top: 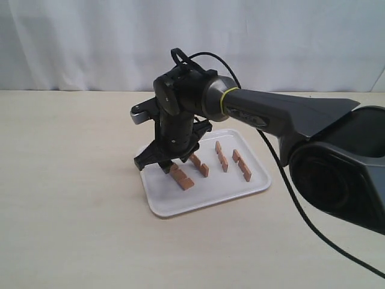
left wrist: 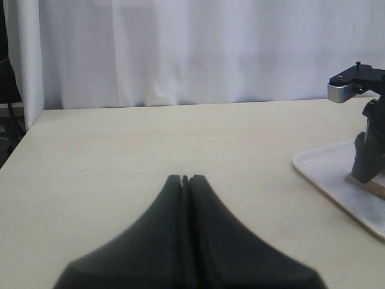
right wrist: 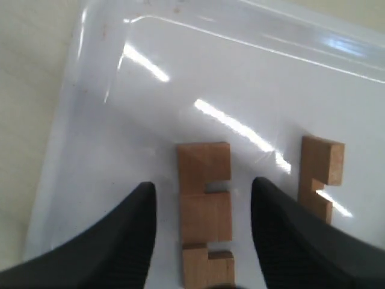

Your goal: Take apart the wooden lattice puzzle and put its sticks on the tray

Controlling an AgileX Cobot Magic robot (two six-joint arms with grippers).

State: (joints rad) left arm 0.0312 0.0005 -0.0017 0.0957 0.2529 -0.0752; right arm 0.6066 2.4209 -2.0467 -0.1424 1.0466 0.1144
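First, left gripper (left wrist: 185, 178): it appears only in its own wrist view; the two pads are pressed together with nothing between them.
Table (top: 72, 180): pale wood colour; it carries the tray.
Tray (top: 165, 201): white, about the middle of the table.
Sticks (top: 221, 156): four, all separate, lying in a row on the tray; the exterior view shows all four, the right wrist view only two.
Leftmost stick (top: 180, 176): the nearest one; it lies flat between the right gripper's fingers.
Right gripper (top: 172, 164): jaws stand apart, one on each side of the leftmost stick; the right wrist view shows white tray on both sides, so it grips nothing.
Curtain (top: 90, 42): white, at the far edge.
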